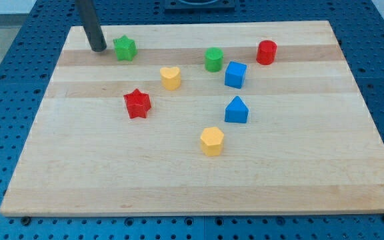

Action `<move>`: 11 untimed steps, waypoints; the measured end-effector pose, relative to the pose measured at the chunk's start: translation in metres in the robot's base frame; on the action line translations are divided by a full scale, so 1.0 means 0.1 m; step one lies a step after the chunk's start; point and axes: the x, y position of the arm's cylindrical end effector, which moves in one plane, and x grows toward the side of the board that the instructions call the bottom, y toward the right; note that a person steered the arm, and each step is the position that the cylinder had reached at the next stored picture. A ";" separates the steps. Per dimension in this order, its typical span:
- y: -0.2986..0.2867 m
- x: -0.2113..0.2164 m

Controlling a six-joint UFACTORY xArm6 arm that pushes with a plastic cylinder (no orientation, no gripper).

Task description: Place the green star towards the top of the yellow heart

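Green star point(125, 48), my tip point(99, 48) just left

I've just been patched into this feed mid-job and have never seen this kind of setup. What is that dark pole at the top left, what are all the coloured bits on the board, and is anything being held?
There is one picture, from a single camera looking down at a slant on a wooden board. The dark pole is the arm's pushing rod. It has no jaws, so nothing is held; it only slides blocks along. My tip sits near the view's top left, just left of the green star, close beside it, though contact cannot be confirmed.

Also on the board: a yellow heart lower right of the star, a red star, a green cylinder, a red cylinder, a blue cube, a blue block with a peaked top and a yellow hexagonal block.
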 end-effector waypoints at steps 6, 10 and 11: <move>0.52 0.25; 0.63 0.07; 0.91 0.20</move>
